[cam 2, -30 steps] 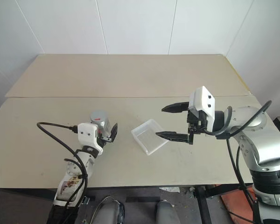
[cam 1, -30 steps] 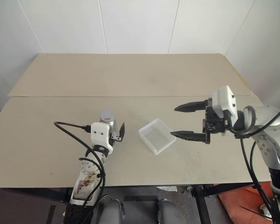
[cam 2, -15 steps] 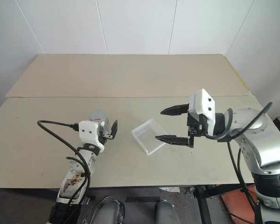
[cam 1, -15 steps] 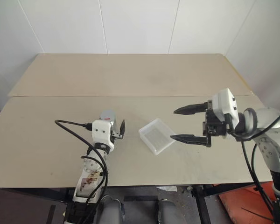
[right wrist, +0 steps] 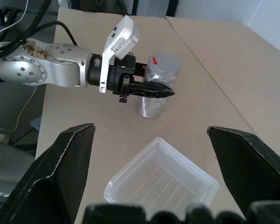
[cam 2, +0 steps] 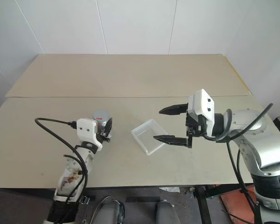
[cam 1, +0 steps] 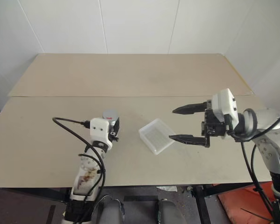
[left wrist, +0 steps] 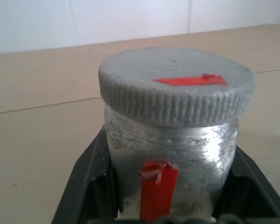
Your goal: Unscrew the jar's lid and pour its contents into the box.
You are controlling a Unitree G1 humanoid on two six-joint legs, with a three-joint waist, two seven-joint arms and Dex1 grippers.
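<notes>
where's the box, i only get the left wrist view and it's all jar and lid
Observer: The box sits on the table to the jar's right, apart from it.
Operator: is anything in the box
Observer: From the right wrist view its ribbed bottom looks bare.
Operator: where's the other arm
Observer: The right gripper hangs open just right of the box, pointing toward the jar.
Operator: jar off the table yet
Observer: I cannot tell; the left gripper is shut on the jar's body, with the lid on top.
</notes>
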